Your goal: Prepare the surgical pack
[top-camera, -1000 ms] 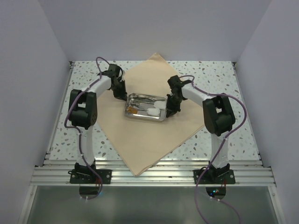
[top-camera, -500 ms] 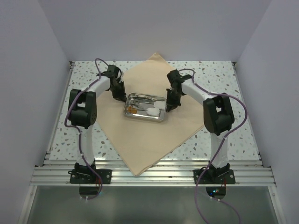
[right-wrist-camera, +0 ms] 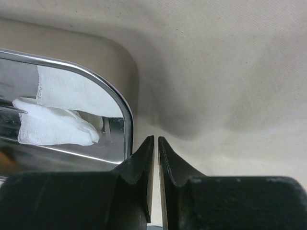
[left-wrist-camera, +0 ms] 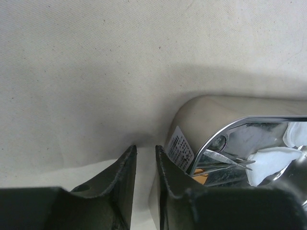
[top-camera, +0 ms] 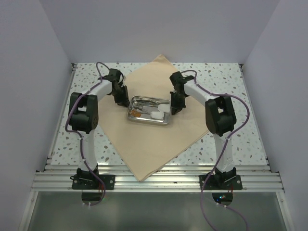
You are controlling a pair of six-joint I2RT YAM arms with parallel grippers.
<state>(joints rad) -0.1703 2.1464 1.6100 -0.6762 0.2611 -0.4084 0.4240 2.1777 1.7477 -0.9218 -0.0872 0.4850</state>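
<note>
The surgical pack, a large tan fabric sheet (top-camera: pixel 144 149), lies flat as a diamond on the speckled table. A small steel tray (top-camera: pixel 147 122) stands on its middle, holding silver scissors and forceps (top-camera: pixel 147 102) and white gauze (top-camera: pixel 158 115). My left gripper (top-camera: pixel 121 100) hovers low over the sheet just left of the tray; its jaws (left-wrist-camera: pixel 146 147) stand almost shut with a narrow gap, nothing between them. My right gripper (top-camera: pixel 174 107) is just right of the tray's rim (right-wrist-camera: pixel 122 108), jaws (right-wrist-camera: pixel 156 138) shut and empty over the sheet (right-wrist-camera: pixel 230 62).
A barcode label (left-wrist-camera: pixel 180 148) is stuck on the tray's outer wall next to my left fingers. Bare speckled tabletop (top-camera: pixel 226 77) shows round the sheet's corners. White walls close the back and both sides. A metal rail (top-camera: pixel 159 180) runs along the near edge.
My right gripper has moved a little toward the far side along the tray's right end. My left gripper has shifted slightly toward the near side. The tray has slid very slightly left; the sheet has not moved.
</note>
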